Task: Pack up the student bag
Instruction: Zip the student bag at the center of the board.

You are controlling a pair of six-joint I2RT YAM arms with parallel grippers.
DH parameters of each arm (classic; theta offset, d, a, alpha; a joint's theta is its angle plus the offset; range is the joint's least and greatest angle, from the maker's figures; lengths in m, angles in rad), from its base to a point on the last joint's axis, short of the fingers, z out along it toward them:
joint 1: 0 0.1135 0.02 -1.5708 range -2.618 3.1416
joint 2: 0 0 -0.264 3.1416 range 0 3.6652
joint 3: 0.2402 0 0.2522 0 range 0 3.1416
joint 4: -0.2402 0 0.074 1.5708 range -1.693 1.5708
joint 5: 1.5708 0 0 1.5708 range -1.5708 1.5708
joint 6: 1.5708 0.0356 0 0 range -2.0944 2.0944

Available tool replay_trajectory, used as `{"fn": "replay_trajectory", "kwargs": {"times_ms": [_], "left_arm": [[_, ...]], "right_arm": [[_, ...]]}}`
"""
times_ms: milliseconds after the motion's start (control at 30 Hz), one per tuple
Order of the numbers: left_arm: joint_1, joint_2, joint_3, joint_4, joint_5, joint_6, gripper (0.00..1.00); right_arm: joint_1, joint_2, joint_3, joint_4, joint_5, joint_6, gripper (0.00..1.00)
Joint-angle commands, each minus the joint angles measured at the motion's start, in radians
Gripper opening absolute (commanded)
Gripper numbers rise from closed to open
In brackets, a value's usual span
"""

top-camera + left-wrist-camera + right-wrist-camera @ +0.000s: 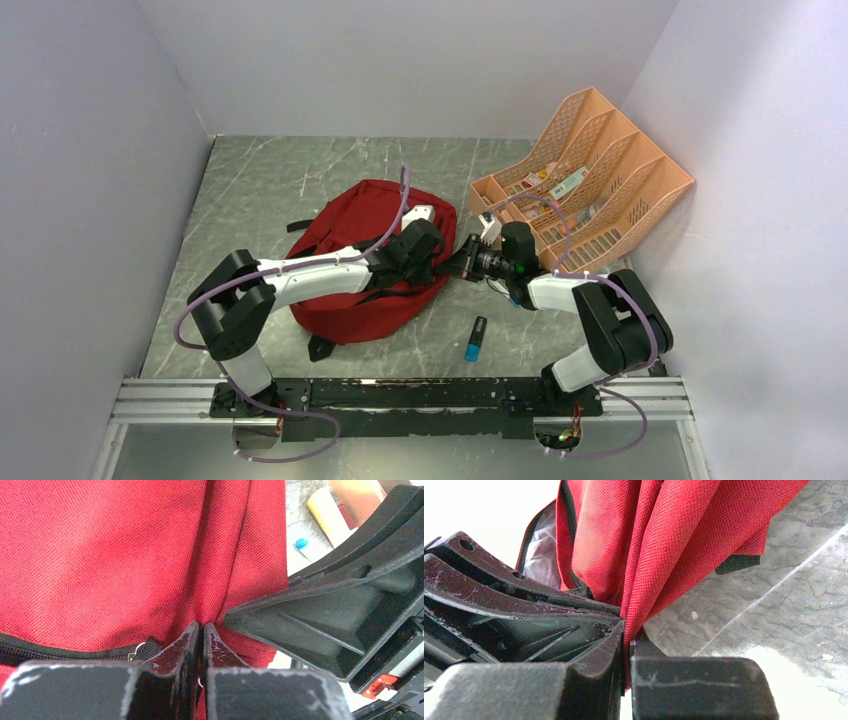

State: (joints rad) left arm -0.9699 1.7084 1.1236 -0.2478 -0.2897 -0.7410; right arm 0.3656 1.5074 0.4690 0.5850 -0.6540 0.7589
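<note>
The left arm point(310, 272) and right arm point(560, 290) reach inward, forearms low, wrists almost meeting mid-scene. The left pincer point(201, 632) pinches the zipper pull and the right pincer point(626, 637) a fold of the student bag point(345, 215), jaws pressed together.

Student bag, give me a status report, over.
Left gripper jaws shut on student bag zipper pull. Right gripper jaws shut on a fold. Bag partly open. Nothing in the way.
</note>
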Motion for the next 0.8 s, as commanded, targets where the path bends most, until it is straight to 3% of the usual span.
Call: {"fn": "replay_trajectory", "kwargs": {"times_ms": [0,233,533,767], "left_arm": [[-0.003,0.003,0.019,0.006,-0.031,0.009,0.06],[-0.003,-0.124,-0.033,0.004,-0.022,0.058,0.05],[-0.003,-0.275,-0.155,0.004,-0.010,0.125,0.05],[-0.003,-0.387,-0.214,0.004,0.095,0.193,0.05]], "right_arm": [[-0.002,-0.047,-0.003,0.026,-0.011,-0.015,0.00],[-0.002,-0.021,0.057,-0.119,0.111,-0.063,0.00],[-0.003,0.073,0.121,-0.115,0.130,-0.059,0.00],[-0.005,0.109,0.177,-0.158,0.170,-0.088,0.00]]}}
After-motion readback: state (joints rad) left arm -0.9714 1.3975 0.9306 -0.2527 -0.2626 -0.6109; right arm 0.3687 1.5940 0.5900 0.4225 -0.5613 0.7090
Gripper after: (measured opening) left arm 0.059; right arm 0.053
